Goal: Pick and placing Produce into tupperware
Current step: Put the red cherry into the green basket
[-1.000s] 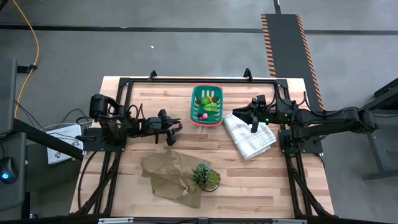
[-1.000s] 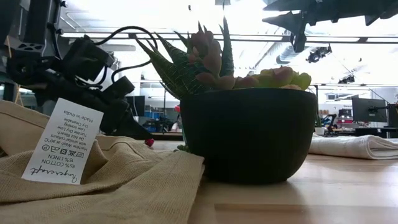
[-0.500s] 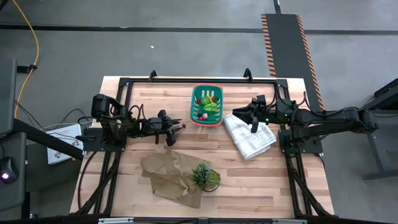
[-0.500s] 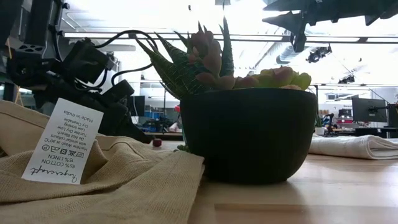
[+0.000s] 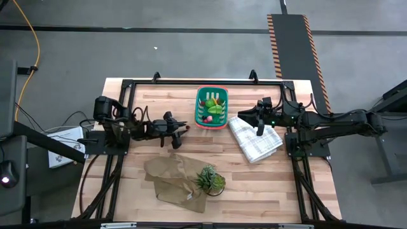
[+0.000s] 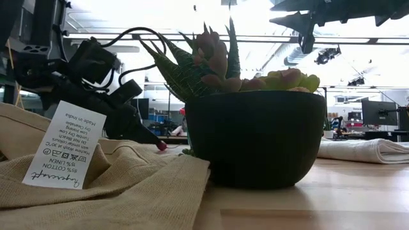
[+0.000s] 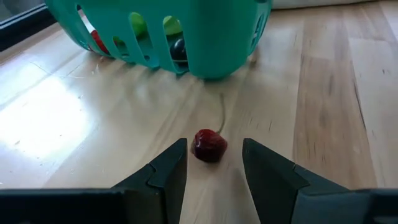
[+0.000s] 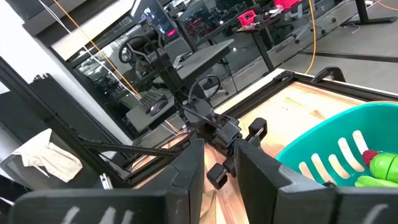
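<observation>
A small dark red cherry (image 7: 208, 147) with a thin stem lies on the wooden table, a short way from the teal basket (image 7: 186, 31). My left gripper (image 7: 214, 144) is open and low over the table, one finger on each side of the cherry, with a gap on both sides. In the high view the left gripper (image 5: 180, 130) is left of the basket (image 5: 212, 108), which holds green and red produce pieces. My right gripper (image 5: 241, 116) hovers over the white checked cloth, right of the basket, its fingers (image 8: 186, 168) a little apart.
A white checked folded cloth (image 5: 255, 140) lies right of the basket. A tan linen cloth (image 5: 172, 178) and a black pot with a spiky plant (image 5: 210, 179) sit toward the near edge. Bare wood lies between the left gripper and the basket.
My left gripper has moved a little toward the table's right, toward the basket, staying low. In the low view the cherry at its tip has shifted the same way.
</observation>
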Controlling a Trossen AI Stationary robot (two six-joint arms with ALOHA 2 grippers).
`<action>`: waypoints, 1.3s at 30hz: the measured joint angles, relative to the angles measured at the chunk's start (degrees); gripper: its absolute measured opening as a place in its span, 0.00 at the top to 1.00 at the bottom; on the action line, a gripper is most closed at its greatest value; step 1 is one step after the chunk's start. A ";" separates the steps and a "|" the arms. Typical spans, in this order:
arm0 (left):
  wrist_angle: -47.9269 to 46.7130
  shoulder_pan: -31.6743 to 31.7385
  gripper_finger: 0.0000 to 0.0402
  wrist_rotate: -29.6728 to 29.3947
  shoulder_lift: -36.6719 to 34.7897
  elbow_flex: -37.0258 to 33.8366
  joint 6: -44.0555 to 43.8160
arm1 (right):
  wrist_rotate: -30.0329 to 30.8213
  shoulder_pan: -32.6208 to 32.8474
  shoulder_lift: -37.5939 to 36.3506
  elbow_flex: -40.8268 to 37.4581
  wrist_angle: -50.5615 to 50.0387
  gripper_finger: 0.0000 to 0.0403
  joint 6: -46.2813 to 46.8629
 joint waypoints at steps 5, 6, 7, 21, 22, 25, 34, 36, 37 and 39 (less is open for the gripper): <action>-2.64 0.00 0.64 -0.02 0.00 0.82 0.00 | -0.16 0.00 0.01 0.00 0.00 0.80 0.00; -3.33 0.00 0.64 0.00 0.00 1.02 0.00 | -0.16 0.00 0.00 0.00 0.00 0.80 0.00; -3.82 0.00 0.64 -0.01 0.00 1.11 0.00 | -0.18 0.00 0.02 0.00 0.00 0.80 0.00; -4.38 0.00 0.64 -0.10 0.00 1.32 0.44 | -0.18 0.01 0.00 0.00 -0.02 0.80 -0.33; -4.38 0.00 0.64 0.32 0.00 1.32 0.43 | -0.18 0.00 0.00 0.00 -0.02 0.80 -0.44; -4.38 0.00 0.64 2.67 0.00 1.32 0.40 | -0.18 0.02 0.00 0.00 -0.02 0.80 -0.46; -4.36 -0.02 0.64 0.06 0.00 1.32 -0.02 | -0.18 0.02 0.02 0.00 -0.25 0.80 -0.44; -4.30 0.03 0.64 -1.02 0.00 1.32 0.14 | -0.18 0.00 0.01 0.00 -0.39 0.80 -0.46; -4.20 0.04 0.64 -1.01 0.00 1.32 0.49 | -0.18 0.01 0.00 0.00 -0.40 0.80 -0.44; -4.20 0.02 0.64 -0.17 0.00 1.32 1.40 | -0.18 0.02 0.00 0.00 -0.39 0.80 -0.44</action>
